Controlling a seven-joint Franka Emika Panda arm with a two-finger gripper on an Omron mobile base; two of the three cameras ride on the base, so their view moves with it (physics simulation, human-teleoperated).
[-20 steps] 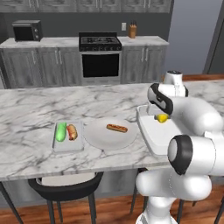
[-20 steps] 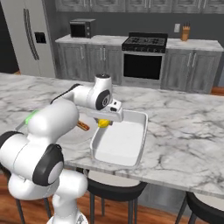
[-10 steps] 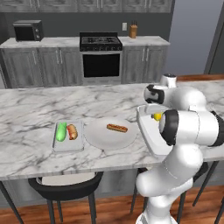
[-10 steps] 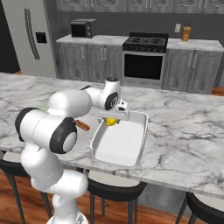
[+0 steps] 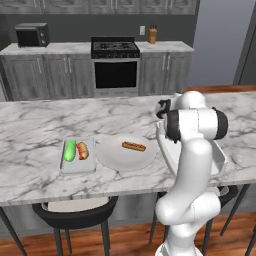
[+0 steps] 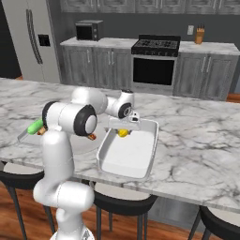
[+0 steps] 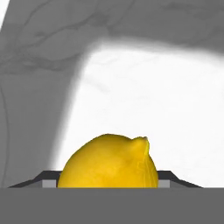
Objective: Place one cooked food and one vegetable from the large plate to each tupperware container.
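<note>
Landmark for this report: the wide, round, flat, pale grey-white large plate (image 5: 125,154) lying on the grey-veined white marble counter (image 5: 35,132).

On the plate's surface lies one elongated brown-orange cooked item, resembling a sausage in a bun (image 5: 134,146). It rests toward the side of the plate nearer the kitchen wall.

Just beside the plate, on its left in the left base view, sits the small rectangular pale grey-white tupperware tray (image 5: 78,163) with rounded corners. It holds a green elongated vegetable (image 5: 69,150) and a short brown cooked piece (image 5: 83,150), side by side and close together.

On the opposite side of the plate sits the larger rectangular pale grey-white tupperware tray (image 6: 127,154), with a low rim. Most of its floor is bare white.

The white arm's two-finger gripper (image 6: 123,131) hangs over the far end of the larger tray, the end farthest from the stools. A rounded yellow vegetable with a small nub at one end (image 7: 109,162) sits between the two dark fingertips (image 7: 47,178), which flank it closely on either side in the hand view. The jaws are part-way apart and appear closed on this yellow piece; contact at the pads themselves is hidden. Whether the yellow piece touches the tray floor cannot be told; in the right base view it (image 6: 123,133) shows low, at about rim level.
</note>
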